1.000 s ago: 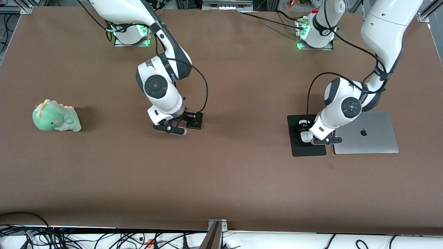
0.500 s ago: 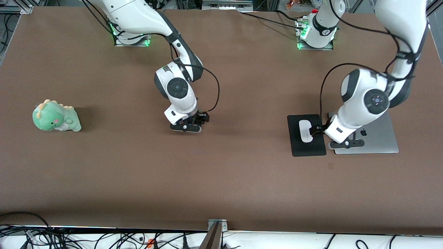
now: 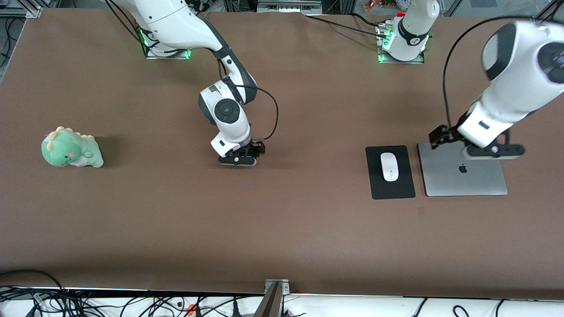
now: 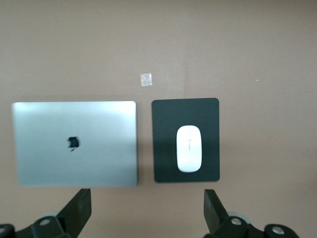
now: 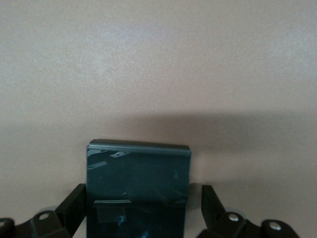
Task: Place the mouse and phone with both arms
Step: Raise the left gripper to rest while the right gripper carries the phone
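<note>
Left gripper lifted off mouse, now over laptop, jaws released. Mouse on pad, right of frame. Right gripper low at centre, fingers apart around phone. Close right gripper on phone.

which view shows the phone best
The right wrist view: the phone fills the lower middle as a glossy black slab between the open fingers of the right claw. In the front view that claw covers it, so it cannot be made out. The left wrist view does not show it.
</note>
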Robot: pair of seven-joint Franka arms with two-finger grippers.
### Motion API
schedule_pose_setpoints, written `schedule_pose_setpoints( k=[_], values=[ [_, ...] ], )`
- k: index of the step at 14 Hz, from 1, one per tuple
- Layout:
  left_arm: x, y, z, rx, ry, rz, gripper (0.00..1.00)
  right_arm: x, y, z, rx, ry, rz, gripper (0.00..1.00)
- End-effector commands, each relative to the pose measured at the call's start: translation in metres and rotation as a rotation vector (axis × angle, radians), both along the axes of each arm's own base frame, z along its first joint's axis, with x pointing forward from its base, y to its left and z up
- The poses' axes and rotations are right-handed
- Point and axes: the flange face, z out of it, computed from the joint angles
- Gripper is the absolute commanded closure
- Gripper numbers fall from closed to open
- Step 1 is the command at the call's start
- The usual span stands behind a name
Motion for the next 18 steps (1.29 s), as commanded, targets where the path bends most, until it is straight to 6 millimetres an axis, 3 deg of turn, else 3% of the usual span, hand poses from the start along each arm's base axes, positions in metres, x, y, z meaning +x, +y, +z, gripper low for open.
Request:
schedule_pose_setpoints(
  k=[1, 5, 7, 10, 13, 16, 18],
  values=[
    [-0.008, 0.012, 0.049, -0.013, 0.065, -0.009, 0.0, -0.006, 0.004, -0.003, -0.009, -0.013, 0.026, 0.08],
    [-0.005, 0.021, 0.111, -0.006, 0.0, 0.016, 0.0, -0.006, 0.004, -0.003, -0.011, -0.01, 0.036, 0.32],
    [-0.005, 0.029, 0.119, -0.017, -0.017, 0.033, 0.0, -0.004, 0.004, -0.001, -0.012, -0.009, 0.052, 0.43],
    [-0.005, 0.022, 0.117, -0.018, -0.012, 0.023, 0.0, 0.005, -0.005, 0.009, -0.036, 0.015, 0.063, 0.47],
    [-0.006, 0.01, 0.116, -0.018, -0.008, 0.003, 0.0, 0.037, -0.043, 0.035, -0.086, 0.045, 0.14, 0.52],
    [-0.006, 0.013, 0.116, -0.017, -0.006, 0.003, 0.0, 0.066, -0.105, 0.065, -0.084, 0.083, 0.195, 0.55],
    [-0.006, 0.012, 0.115, -0.019, -0.006, 0.0, 0.0, 0.074, -0.144, 0.078, -0.078, 0.103, 0.192, 0.55]
  ],
)
